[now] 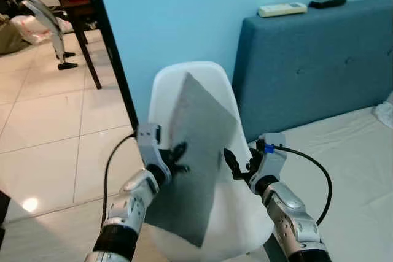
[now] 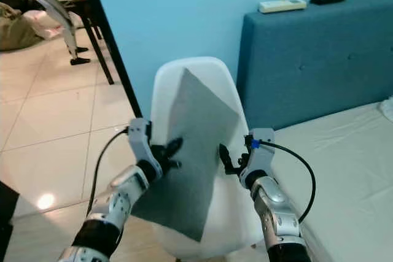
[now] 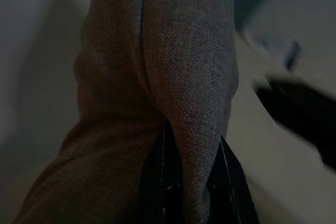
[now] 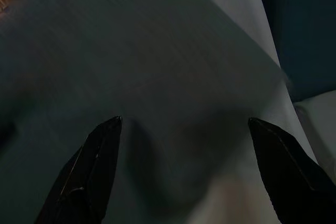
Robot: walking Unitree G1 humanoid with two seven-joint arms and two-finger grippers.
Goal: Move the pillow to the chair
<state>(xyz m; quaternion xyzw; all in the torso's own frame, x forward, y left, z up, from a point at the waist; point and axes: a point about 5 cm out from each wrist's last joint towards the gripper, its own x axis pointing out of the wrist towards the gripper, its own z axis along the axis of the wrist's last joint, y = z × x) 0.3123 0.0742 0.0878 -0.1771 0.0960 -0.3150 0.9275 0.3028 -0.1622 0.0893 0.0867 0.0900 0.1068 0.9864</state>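
Against the light blue wall (image 1: 172, 23), a white chair (image 1: 161, 93) is standing beside the bed (image 1: 350, 170), and the grey pillow (image 1: 196, 145) is leaning up inside it, tilted on one corner so its flat face is resting against the chair's back and its lowest corner is pointing down over the front of the seat. The left gripper (image 1: 174, 159) is clamping the pillow's near left edge; in the left wrist view the grey fabric (image 3: 178, 77) is bunching into a fold that is running down between the two black fingers (image 3: 167, 182), so those jaws are closed on the pillow. The right gripper (image 1: 233, 162) is hovering just beside the pillow's right edge, over the white seat. In its wrist view the two black fingers (image 4: 94, 166) are standing wide apart with the grey cloth lying beyond them, so these jaws are open and gripping nothing; whether a fingertip is brushing the fabric, I cannot tell.

Behind the chair a blue padded headboard (image 1: 307, 65) is rising, and on its top ledge a white remote (image 1: 282, 9) and a dark remote (image 1: 327, 2) are lying near each other. A dark door frame (image 1: 113, 59) is running down on the left, and beyond it a pale tiled floor (image 1: 55, 121) is shining under the legs of a dark table (image 1: 86, 41).
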